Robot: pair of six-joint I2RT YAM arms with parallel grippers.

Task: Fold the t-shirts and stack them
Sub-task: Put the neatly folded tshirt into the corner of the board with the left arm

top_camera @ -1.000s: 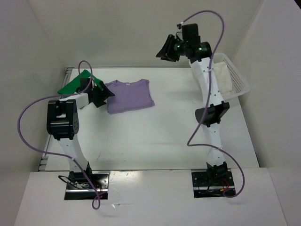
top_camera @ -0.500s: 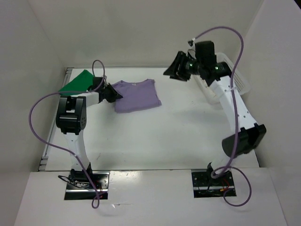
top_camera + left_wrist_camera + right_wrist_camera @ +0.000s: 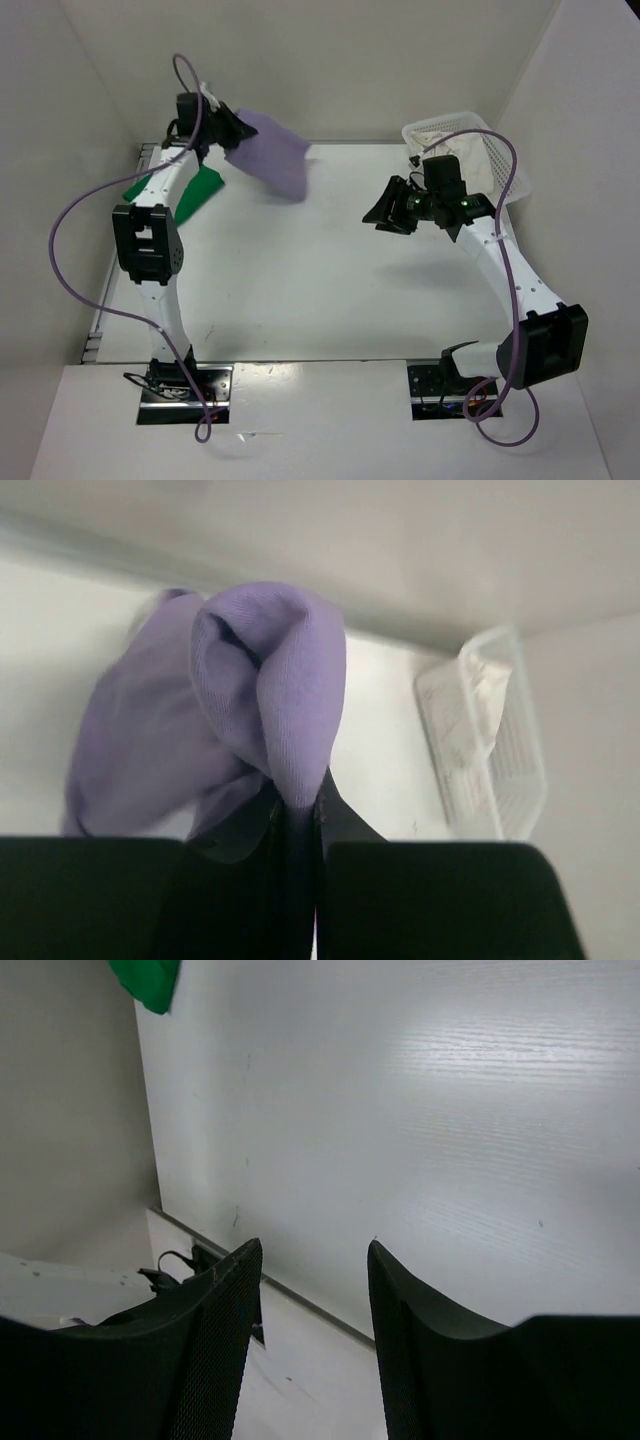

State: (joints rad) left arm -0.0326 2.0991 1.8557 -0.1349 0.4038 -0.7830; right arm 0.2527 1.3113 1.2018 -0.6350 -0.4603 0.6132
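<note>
the purple shirt [image 3: 272, 158] hangs in the air at the back left, pinched tight by the left gripper [image 3: 228, 135]. the right gripper [image 3: 387, 212] is open, holding nothing. next, i think, lay it flat to fold.

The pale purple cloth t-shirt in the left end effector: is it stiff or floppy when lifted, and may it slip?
Probably floppy: the pale purple cloth t-shirt drapes in loose folds from the left end effector. Likely light for its size, since one pinch on a bunched fold carries it all. It might slip, because only a small fold is pinched.
</note>
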